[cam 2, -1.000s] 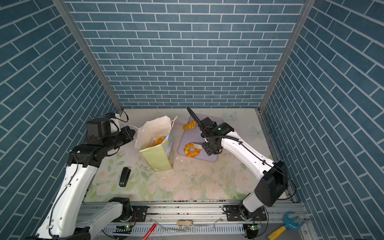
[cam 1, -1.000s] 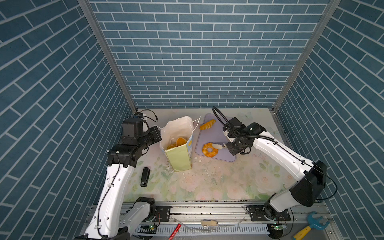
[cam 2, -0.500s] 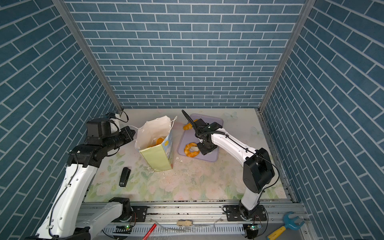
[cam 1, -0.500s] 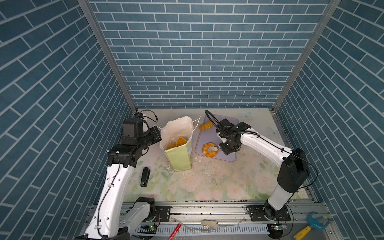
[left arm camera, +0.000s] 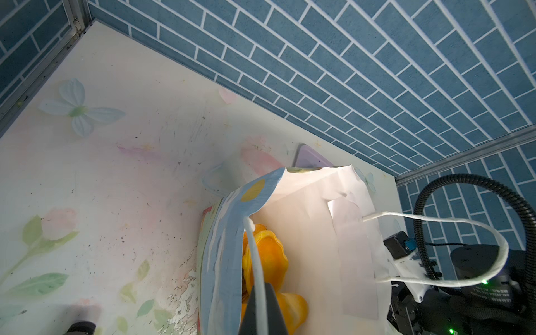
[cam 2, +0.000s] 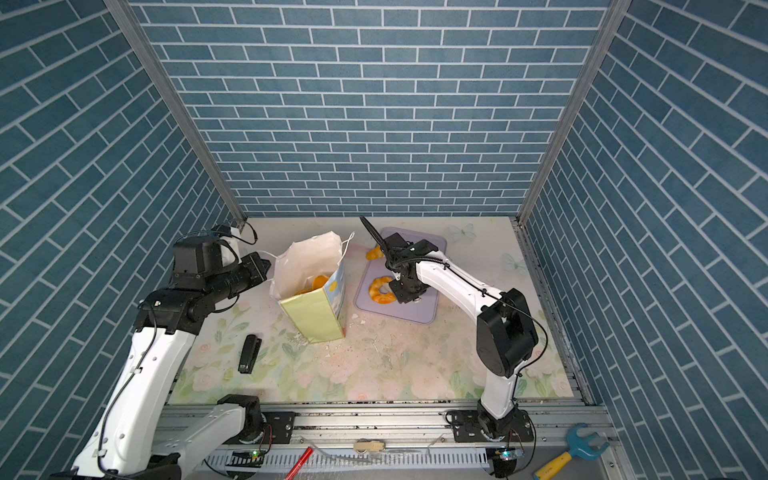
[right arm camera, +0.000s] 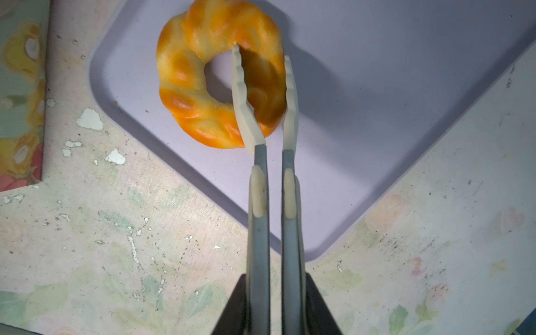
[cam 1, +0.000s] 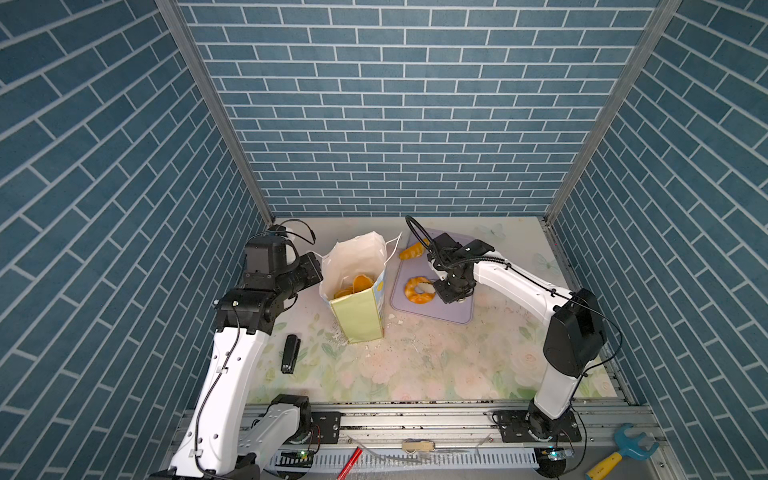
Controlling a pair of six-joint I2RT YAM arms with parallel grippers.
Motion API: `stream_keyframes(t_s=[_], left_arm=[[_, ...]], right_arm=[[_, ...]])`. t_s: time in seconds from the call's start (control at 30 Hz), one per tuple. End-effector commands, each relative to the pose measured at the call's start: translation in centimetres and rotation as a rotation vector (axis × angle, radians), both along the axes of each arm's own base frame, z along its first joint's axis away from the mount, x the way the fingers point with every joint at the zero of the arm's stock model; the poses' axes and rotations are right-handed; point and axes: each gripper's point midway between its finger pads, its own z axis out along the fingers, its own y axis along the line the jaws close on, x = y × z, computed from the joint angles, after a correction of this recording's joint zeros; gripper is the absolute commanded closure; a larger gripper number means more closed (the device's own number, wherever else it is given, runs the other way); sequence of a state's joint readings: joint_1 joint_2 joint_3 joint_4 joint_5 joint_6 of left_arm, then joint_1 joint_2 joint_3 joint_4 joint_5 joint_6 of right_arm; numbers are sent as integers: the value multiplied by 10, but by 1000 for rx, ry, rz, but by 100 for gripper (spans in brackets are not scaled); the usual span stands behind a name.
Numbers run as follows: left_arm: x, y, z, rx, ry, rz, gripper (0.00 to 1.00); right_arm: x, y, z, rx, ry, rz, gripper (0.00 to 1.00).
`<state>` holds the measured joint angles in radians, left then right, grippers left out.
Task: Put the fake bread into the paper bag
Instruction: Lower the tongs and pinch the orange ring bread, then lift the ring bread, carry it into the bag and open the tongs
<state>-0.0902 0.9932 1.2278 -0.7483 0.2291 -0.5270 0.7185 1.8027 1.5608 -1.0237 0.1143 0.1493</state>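
Note:
The paper bag (cam 1: 357, 316) (cam 2: 311, 311) stands upright and open at middle left, with several pieces of fake bread (cam 1: 355, 284) (left arm camera: 269, 255) inside. My left gripper (cam 1: 313, 270) (left arm camera: 261, 307) is shut on the bag's near white cord handle (left arm camera: 255, 261). A ring doughnut (cam 1: 417, 291) (cam 2: 380, 291) (right arm camera: 203, 87) lies on the lilac tray (cam 1: 457, 309) (right arm camera: 377, 116). My right gripper (cam 1: 451, 286) (right arm camera: 274, 278) is shut on grey tongs (right arm camera: 258, 188). Their white tips pinch one side of the ring, one tip in the hole. A long loaf (cam 1: 411, 251) (cam 2: 374, 253) lies at the tray's far end.
A black stapler (cam 1: 289, 353) lies on the floral mat left of the bag. White flecks are scattered round the bag's base. Blue brick walls close the back and both sides. A blue and yellow toy wrench (cam 1: 619, 451) lies beyond the front rail.
The right arm has swung left over the tray, and the tongs have closed on the ring doughnut. The left arm and the bag have not moved.

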Motion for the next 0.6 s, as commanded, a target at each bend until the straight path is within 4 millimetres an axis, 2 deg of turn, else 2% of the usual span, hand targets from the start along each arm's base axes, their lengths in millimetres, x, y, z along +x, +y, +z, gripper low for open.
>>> stream_keyframes(t_s=[0.0,0.2,0.4,0.57], left_arm=[[-2,0,-6,-1,12,-2,100],[-2,0,-7,-7,8,2,100],[0,-2,-6,-11,2,-2,100],[0,-3,-4,-17,-3,-7,100]], right_arm=[[4,-7,28,15,-68,-16,78],[1,-28,60,9,-137,-63,80],[-7,-50,106,6,-231,-106,81],[-10,-67,153,29,-340,-136,81]])
